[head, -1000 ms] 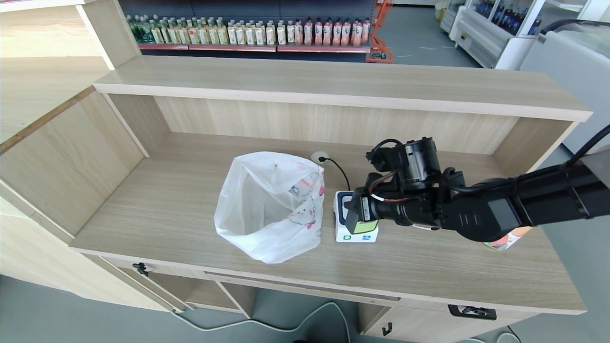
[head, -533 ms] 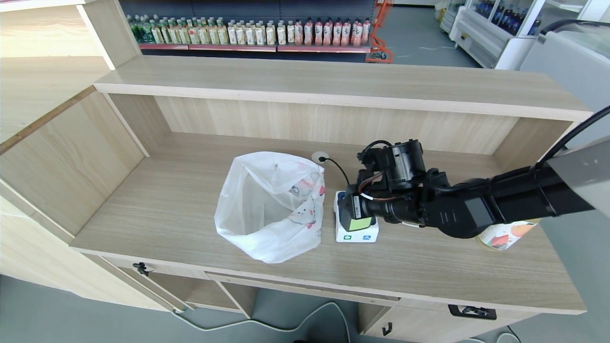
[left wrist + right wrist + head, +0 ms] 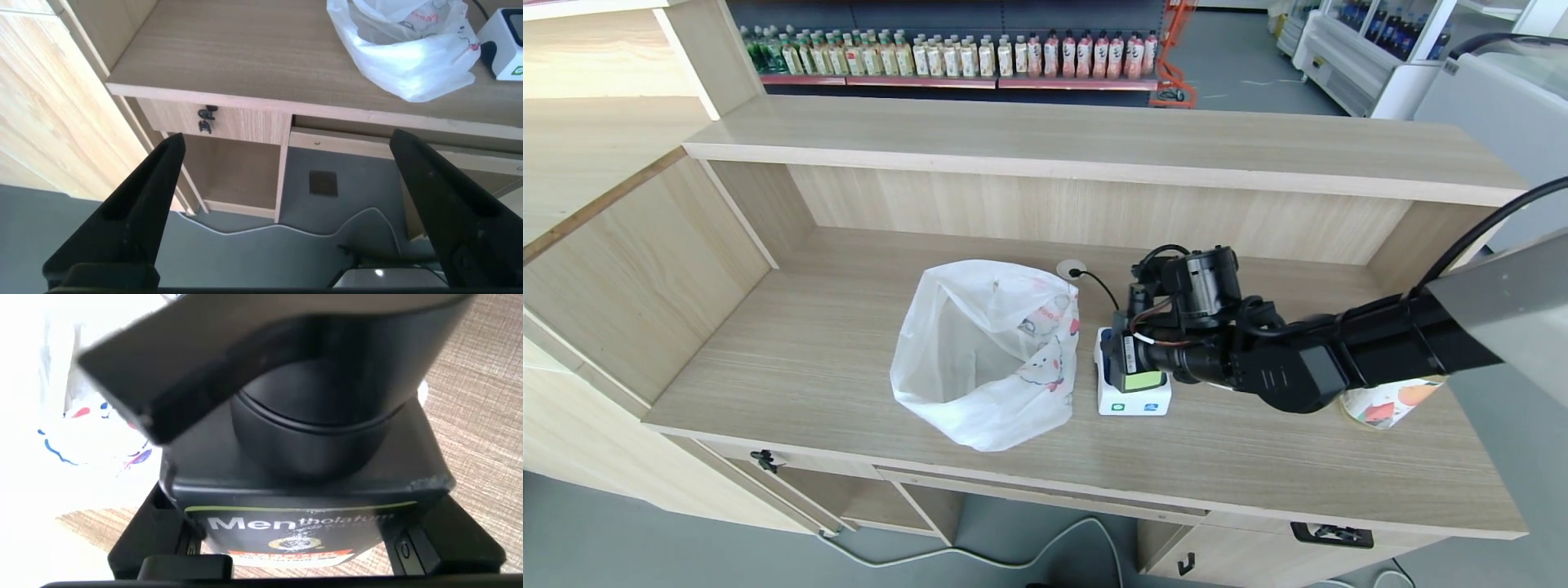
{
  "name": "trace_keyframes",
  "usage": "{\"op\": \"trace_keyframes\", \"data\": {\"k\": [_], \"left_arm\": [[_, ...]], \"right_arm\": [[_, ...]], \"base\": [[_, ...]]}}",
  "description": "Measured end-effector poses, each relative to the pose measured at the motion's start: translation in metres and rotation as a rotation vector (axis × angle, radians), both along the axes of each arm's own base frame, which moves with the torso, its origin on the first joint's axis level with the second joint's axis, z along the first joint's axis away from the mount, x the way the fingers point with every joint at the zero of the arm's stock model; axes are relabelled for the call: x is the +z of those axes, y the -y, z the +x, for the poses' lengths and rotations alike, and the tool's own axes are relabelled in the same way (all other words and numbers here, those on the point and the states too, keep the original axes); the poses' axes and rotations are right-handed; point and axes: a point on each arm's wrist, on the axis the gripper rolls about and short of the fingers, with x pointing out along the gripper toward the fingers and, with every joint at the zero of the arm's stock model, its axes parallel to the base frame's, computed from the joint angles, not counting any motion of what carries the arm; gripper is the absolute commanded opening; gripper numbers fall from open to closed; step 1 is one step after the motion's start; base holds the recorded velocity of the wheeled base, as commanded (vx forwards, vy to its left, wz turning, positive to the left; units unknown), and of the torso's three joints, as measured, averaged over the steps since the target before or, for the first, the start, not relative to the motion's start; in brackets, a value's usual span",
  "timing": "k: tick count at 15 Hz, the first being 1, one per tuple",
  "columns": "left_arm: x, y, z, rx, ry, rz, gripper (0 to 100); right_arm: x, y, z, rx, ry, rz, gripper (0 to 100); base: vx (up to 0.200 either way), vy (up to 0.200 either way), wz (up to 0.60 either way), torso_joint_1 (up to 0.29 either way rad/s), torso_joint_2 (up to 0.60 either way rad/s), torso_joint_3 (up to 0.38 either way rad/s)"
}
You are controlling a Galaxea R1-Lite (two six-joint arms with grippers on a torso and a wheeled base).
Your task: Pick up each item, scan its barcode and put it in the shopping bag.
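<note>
My right gripper (image 3: pixel 1134 359) is shut on a dark bottle with a green label (image 3: pixel 1141 377) and holds it just above the white barcode scanner (image 3: pixel 1135 402). In the right wrist view the bottle (image 3: pixel 310 465) has its cap pointing to the camera. The white shopping bag (image 3: pixel 984 351) stands open just left of the scanner. My left gripper (image 3: pixel 290 147) hangs open and empty in front of the counter's front edge, with the bag (image 3: pixel 409 45) farther off on top.
A printed paper cup (image 3: pixel 1384 404) stands on the counter behind my right forearm. A black cable (image 3: pixel 1104 292) runs from the scanner to a hole at the back. The counter has a raised back wall, a left side wall and drawers (image 3: pixel 208 122) under the front edge.
My right arm has moved slightly left with the bottle, keeping it over the scanner. The cup behind the arm has come into view.
</note>
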Motion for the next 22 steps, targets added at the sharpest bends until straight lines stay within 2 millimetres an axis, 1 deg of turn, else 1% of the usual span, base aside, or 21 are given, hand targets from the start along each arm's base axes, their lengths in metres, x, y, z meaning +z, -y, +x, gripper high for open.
{"op": "trace_keyframes", "data": {"k": [4, 6, 8, 10, 13, 15, 16, 18, 20, 22], "left_arm": [[0.000, 0.000, 0.000, 0.000, 0.000, 0.000, 100], [0.000, 0.000, 0.000, 0.000, 0.000, 0.000, 100], [0.000, 0.000, 0.000, 0.000, 0.000, 0.000, 100], [0.000, 0.000, 0.000, 0.000, 0.000, 0.000, 100], [0.000, 0.000, 0.000, 0.000, 0.000, 0.000, 100], [0.000, 0.000, 0.000, 0.000, 0.000, 0.000, 100], [0.000, 0.000, 0.000, 0.000, 0.000, 0.000, 100], [0.000, 0.000, 0.000, 0.000, 0.000, 0.001, 100], [0.000, 0.000, 0.000, 0.000, 0.000, 0.000, 100], [0.000, 0.000, 0.000, -0.001, -0.001, 0.000, 100]], "right_arm": [[0.002, 0.000, -0.001, -0.002, 0.002, 0.002, 0], [0.007, 0.001, -0.003, -0.004, 0.014, 0.020, 0], [0.018, 0.003, -0.008, -0.011, 0.039, 0.093, 0], [0.034, 0.008, -0.020, 0.034, 0.070, 0.175, 0], [0.054, 0.022, -0.044, 0.138, 0.121, 0.198, 0], [0.066, 0.023, -0.049, 0.183, 0.229, 0.227, 0], [0.067, 0.022, -0.051, 0.221, 0.271, 0.216, 0], [0.064, 0.021, -0.048, 0.265, 0.334, 0.205, 0], [0.060, 0.016, -0.040, 0.275, 0.392, 0.217, 0], [0.050, 0.008, -0.030, 0.302, 0.416, 0.219, 0]], "base": [[0.000, 0.000, 0.00, 0.000, 0.00, 0.000], [0.000, 0.000, 0.00, 0.000, 0.00, 0.000], [0.000, 0.000, 0.00, 0.000, 0.00, 0.000], [0.000, 0.000, 0.00, 0.000, 0.00, 0.000], [0.000, 0.000, 0.00, 0.000, 0.00, 0.000], [0.000, 0.000, 0.00, 0.000, 0.00, 0.000], [0.000, 0.000, 0.00, 0.000, 0.00, 0.000], [0.000, 0.200, 0.00, 0.000, 0.00, 0.005], [0.000, 0.200, 0.00, -0.005, 0.00, 0.000], [0.000, 0.200, 0.00, 0.022, 0.01, -0.002]]}}
